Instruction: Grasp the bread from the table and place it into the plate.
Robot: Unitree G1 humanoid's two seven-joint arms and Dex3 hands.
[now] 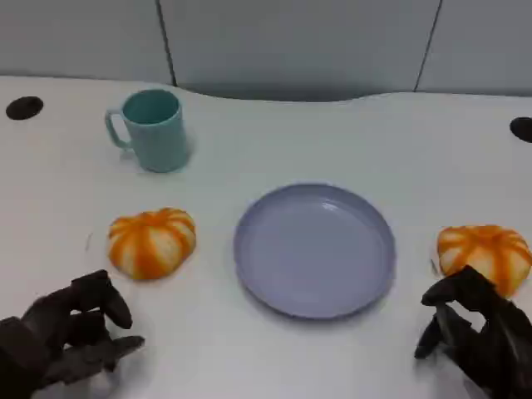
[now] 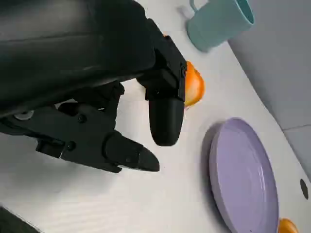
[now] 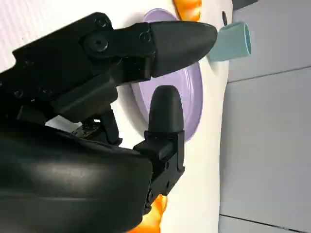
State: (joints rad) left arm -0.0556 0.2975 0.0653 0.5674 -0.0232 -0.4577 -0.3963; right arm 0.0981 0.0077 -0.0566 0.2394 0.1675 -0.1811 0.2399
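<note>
Two orange-and-white striped bread rolls lie on the white table. The left bread point(image 1: 152, 241) point(image 2: 194, 87) point(image 3: 187, 8) sits left of the empty lavender plate point(image 1: 314, 249) point(image 2: 243, 174) point(image 3: 192, 92), and the right bread point(image 1: 485, 253) point(image 2: 287, 226) point(image 3: 154, 217) sits to the plate's right. My left hand point(image 1: 71, 337) point(image 2: 131, 131) hovers near the front edge, just short of the left bread, fingers apart and holding nothing. My right hand point(image 1: 474, 332) point(image 3: 160, 82) hangs just in front of the right bread, fingers apart and empty.
A teal mug point(image 1: 154, 129) point(image 2: 218, 19) point(image 3: 233, 41) stands at the back left, behind the left bread. Black cable holes mark the table's far left point(image 1: 23, 106) and far right point(image 1: 522, 127). A grey wall runs behind the table.
</note>
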